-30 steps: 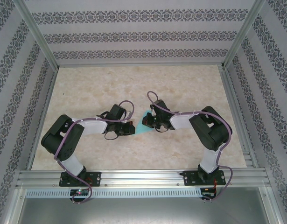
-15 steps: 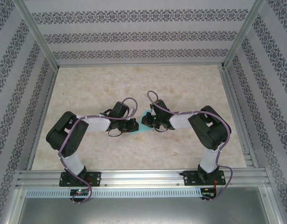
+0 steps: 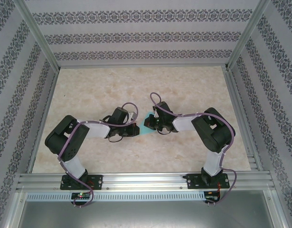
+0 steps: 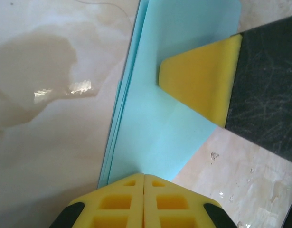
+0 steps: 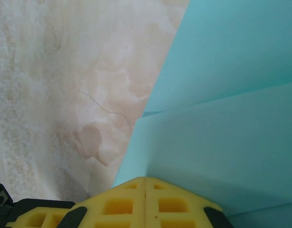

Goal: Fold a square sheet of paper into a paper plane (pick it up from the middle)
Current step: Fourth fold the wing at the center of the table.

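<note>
The square sheet of paper (image 4: 164, 128) lies flat on the marbled table (image 3: 136, 85), right in the middle between the two arms, and it's no plain square now: it's folded into a long turquoise shape. Stacked layers show along its left edge in the left wrist view, and a crease runs across it in the right wrist view. The left gripper (image 4: 144, 183) is at the paper's narrow near end with its yellow fingertips clenched tight together. The paper runs right up to those tips, though I can't tell whether any layer is caught between them. Over to the right gripper (image 5: 145, 187), which is also clamped shut with nothing between its jaws, and it's down on top of the sheet. From the left wrist camera you can see one of its yellow pads (image 4: 198, 80) resting flat on the turquoise surface, the scuffed black finger body behind it. From above, the two grippers sit nearly nose to nose at mid-table, with just a sliver of turquoise peeking out between them. The left arm (image 3: 70, 140) reaches in from the left and the right arm (image 3: 214, 133) from the right, both wrapped in purple cable and both bolted to the aluminium rail (image 3: 146, 180) at the near edge. A hair-thin dark strand (image 5: 108, 111) curls on the tabletop just left of the paper. Patterned grey-and-white walls (image 3: 136, 35) close in the far side and both flanks.
</note>
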You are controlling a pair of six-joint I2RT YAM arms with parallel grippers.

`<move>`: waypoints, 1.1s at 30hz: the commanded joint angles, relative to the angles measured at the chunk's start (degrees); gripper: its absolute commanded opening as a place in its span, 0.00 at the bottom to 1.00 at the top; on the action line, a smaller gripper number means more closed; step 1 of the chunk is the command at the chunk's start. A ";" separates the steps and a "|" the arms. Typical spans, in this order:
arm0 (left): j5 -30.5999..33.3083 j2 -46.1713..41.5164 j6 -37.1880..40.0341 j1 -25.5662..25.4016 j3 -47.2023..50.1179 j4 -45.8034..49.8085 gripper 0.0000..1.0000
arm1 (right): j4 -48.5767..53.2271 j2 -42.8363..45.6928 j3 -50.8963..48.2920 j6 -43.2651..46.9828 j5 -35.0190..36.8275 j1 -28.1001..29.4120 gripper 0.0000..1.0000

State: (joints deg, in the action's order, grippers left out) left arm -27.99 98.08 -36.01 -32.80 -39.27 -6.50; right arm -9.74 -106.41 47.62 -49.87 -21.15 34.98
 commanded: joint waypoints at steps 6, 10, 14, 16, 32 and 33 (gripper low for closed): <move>-1.41 -2.05 1.75 2.27 6.99 6.72 0.04 | 8.81 -3.80 -2.70 0.83 4.35 -0.87 0.00; -1.16 -2.87 2.70 2.25 8.04 8.95 0.02 | 9.45 -3.98 -2.55 1.08 4.55 -0.89 0.00; -0.87 -3.92 3.25 2.47 9.42 10.88 0.00 | 9.74 -3.91 -2.53 1.17 4.62 -1.03 0.00; -0.60 -4.60 3.31 2.73 9.92 11.62 0.00 | 9.91 -3.83 -2.56 1.27 4.65 -1.06 0.00; -1.78 -15.85 1.52 4.85 2.39 15.60 0.15 | 15.29 5.54 4.80 4.69 1.39 -1.56 0.11; -1.57 -16.21 1.52 4.73 1.37 15.51 0.18 | 16.02 7.16 5.33 4.54 2.00 -1.54 0.13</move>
State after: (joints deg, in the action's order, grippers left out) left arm -29.65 84.31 -34.52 -28.53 -34.13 7.01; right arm 0.56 -104.05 50.65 -47.00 -21.23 33.93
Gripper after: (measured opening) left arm 0.166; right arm 0.123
